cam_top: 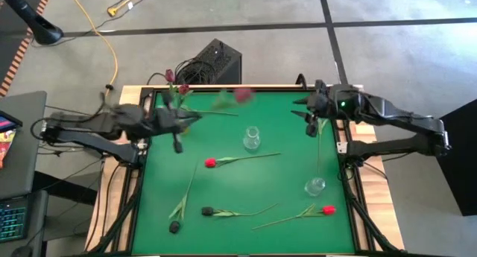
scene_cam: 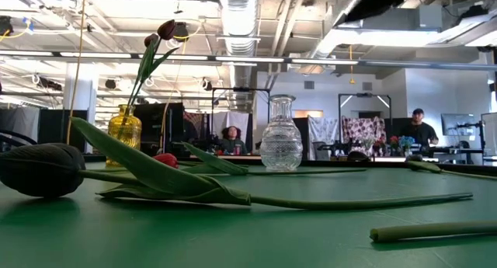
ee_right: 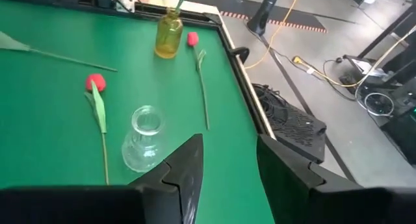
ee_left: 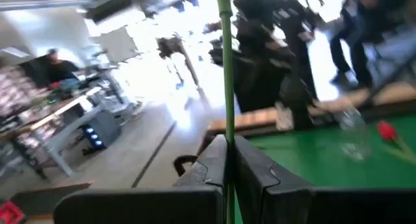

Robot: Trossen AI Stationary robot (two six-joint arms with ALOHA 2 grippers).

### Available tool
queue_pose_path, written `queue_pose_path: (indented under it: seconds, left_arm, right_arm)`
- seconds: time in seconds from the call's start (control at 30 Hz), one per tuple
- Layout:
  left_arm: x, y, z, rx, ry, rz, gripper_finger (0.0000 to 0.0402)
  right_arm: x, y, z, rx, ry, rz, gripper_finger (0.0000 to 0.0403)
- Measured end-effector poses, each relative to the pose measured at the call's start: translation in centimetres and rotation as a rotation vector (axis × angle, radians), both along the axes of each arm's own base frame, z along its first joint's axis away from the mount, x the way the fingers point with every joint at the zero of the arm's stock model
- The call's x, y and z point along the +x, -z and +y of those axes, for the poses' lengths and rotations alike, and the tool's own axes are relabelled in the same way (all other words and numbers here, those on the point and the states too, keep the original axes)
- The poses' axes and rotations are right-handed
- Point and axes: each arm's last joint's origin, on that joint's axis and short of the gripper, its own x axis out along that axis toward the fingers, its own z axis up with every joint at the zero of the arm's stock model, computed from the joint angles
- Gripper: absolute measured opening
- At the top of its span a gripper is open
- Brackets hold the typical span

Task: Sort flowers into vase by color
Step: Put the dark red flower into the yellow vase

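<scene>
Left jaws (ee_left: 229,169) pinch thin green stem (ee_left: 225,68) | right jaws (ee_right: 229,160) parted, empty | ribbed clear glass vase (scene_cam: 280,134) upright

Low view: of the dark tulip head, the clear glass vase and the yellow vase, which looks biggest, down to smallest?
1. dark tulip head, largest only because it lies nearest the camera.
2. clear glass vase.
3. yellow vase, slightly smaller-looking, but it stands farther back, so their true sizes stay unsure.

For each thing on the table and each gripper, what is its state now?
Left gripper: shut on a flower stem.
Right gripper: open, empty.
Yellow vase: upright, holds dark tulips.
Clear vase: upright, empty.
Red tulip: lying flat.
</scene>
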Motion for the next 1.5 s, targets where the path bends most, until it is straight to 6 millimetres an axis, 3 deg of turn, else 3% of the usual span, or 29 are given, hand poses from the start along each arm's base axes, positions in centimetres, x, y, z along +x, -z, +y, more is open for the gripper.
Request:
queue_pose_path:
  seconds: [0.2, 0.37, 0.63, 0.83, 1.27, 1.5]
  left_arm:
    - [-4.0, 3.9, 0.6, -0.054, -0.065, -0.233, 0.0000]
    - [-6.0, 7.6, 1.2, -0.066, -0.224, -0.341, 0.0000]
    - [-7.5, 12.2, 2.0, -0.086, -0.391, -0.505, 0.0000]
    - [-7.2, 15.1, 2.7, -0.108, -0.454, -0.487, 0.0000]
    - [-7.5, 18.8, 4.8, -0.112, -0.531, -0.482, 0.0000]
    - [-7.6, 18.9, 5.4, -0.114, -0.512, -0.479, 0.0000]
  right_arm:
    - [1.0, 3.2, -0.3, -0.009, -0.002, 0.005, 0.0169]
    - [2.1, 4.1, -0.6, -0.042, -0.019, 0.014, 0.0168]
    - [3.3, 4.3, -0.9, -0.092, -0.045, 0.005, 0.0168]
    - [3.9, 4.2, -1.0, -0.119, -0.063, -0.014, 0.0168]
    - [4.2, 4.2, -1.1, -0.124, -0.063, -0.030, 0.0168]
    - [4.2, 4.2, -1.1, -0.123, -0.063, -0.029, 0.0168]
